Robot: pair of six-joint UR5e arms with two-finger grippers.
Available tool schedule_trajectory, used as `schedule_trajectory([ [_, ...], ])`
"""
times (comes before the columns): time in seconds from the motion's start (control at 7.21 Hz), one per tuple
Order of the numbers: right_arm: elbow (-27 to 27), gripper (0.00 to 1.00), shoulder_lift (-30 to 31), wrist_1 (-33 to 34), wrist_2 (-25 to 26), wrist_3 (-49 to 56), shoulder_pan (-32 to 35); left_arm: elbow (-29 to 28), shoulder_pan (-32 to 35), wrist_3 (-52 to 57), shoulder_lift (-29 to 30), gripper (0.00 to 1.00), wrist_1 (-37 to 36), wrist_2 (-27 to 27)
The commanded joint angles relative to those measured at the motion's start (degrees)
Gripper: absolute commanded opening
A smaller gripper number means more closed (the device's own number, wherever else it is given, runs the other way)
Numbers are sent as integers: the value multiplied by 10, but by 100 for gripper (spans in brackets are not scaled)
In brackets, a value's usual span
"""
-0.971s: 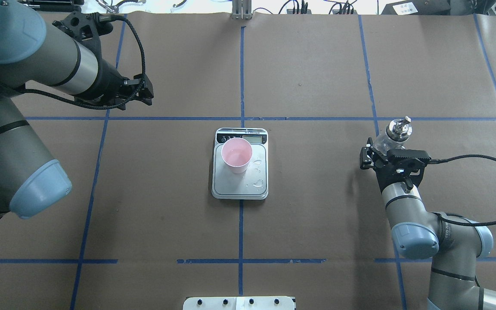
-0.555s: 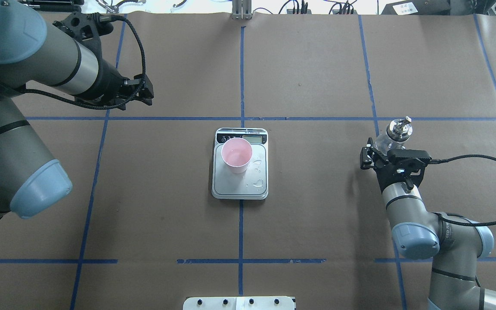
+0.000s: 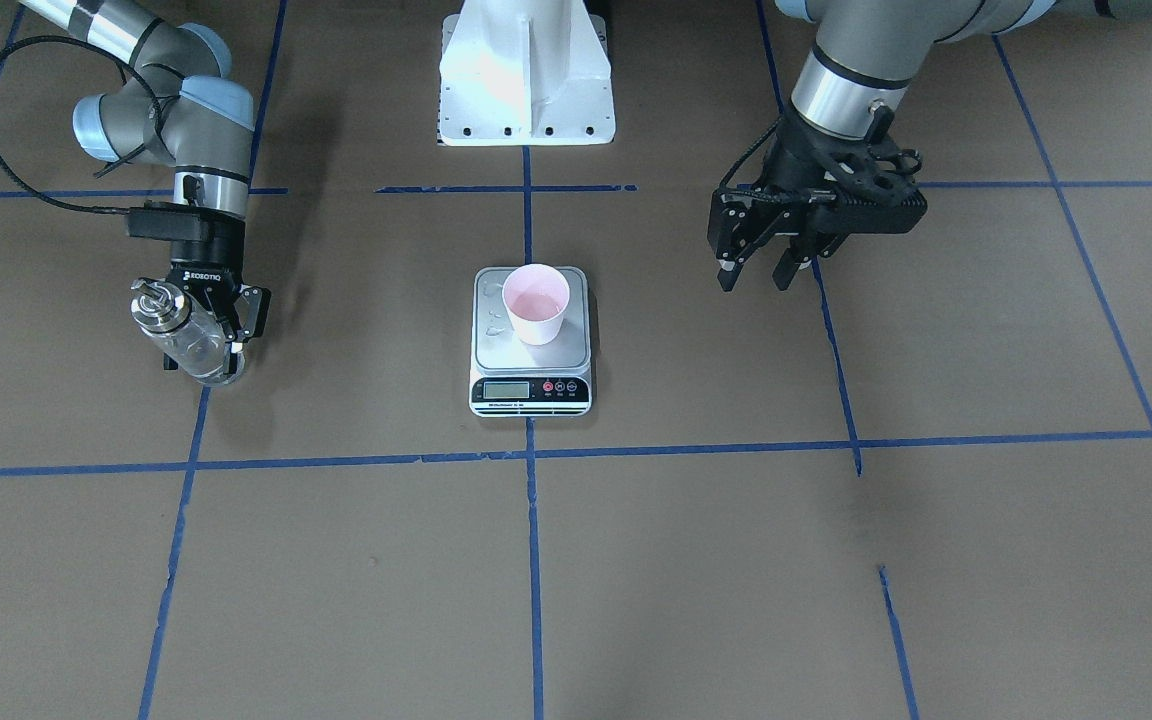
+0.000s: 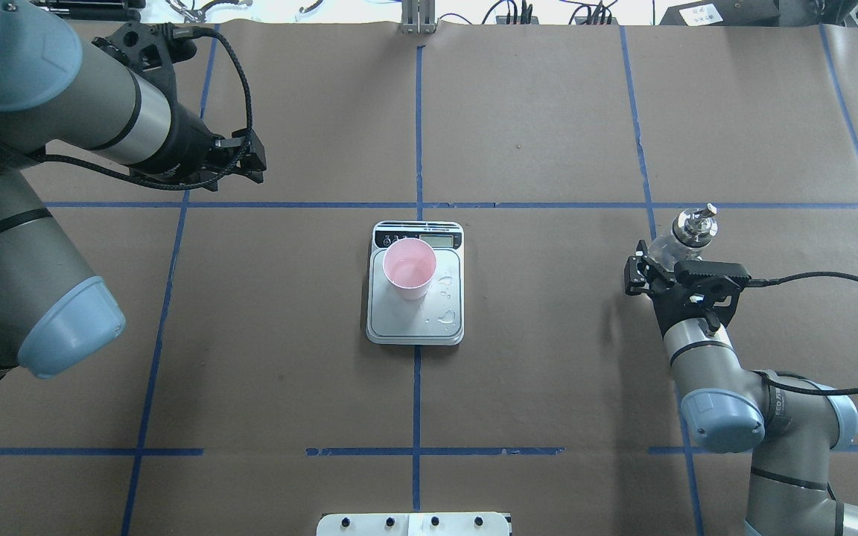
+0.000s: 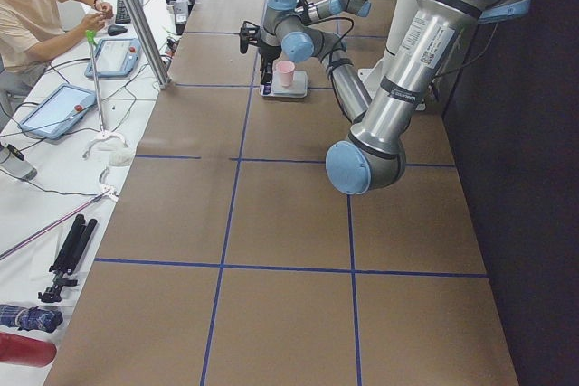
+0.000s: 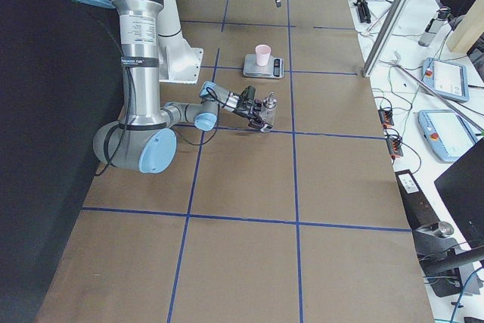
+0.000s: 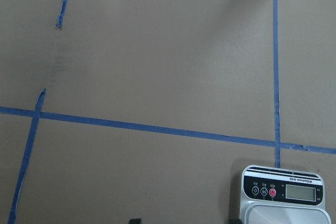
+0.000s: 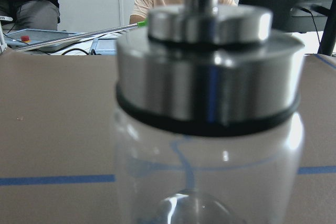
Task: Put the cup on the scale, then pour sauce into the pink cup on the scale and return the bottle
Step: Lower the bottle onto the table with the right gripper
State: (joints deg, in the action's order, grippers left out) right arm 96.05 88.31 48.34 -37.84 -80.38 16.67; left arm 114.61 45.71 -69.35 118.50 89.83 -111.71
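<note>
One small glass bottle [image 3: 188,348], upright, is clamped in the right end effector [image 3: 214,333], well apart from the cup [image 3: 536,303] on the scale [image 3: 531,390]. Smooth glass, so likely slippery and breakable; gripping mid-body looks safest. Left end effector [image 3: 754,283] has its fingers apart

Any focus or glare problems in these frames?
Right wrist view: the bottle fills the frame, soft and out of focus, with bright streaks on its metal collar. Overhead view: the strip past the far edge of the table is blown out.

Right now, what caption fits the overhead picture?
Pink cup sits on the scale while the right gripper holds the glass bottle aside.
</note>
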Motion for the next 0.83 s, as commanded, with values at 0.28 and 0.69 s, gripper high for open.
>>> schedule_trajectory([
  [0.28, 1, 100, 9, 0, 2, -7, -6, 0, 0, 0, 1, 64, 0, 0],
  [0.69, 14, 100, 12, 0, 1, -6, -26, 2, 0, 0, 1, 65, -1, 0],
])
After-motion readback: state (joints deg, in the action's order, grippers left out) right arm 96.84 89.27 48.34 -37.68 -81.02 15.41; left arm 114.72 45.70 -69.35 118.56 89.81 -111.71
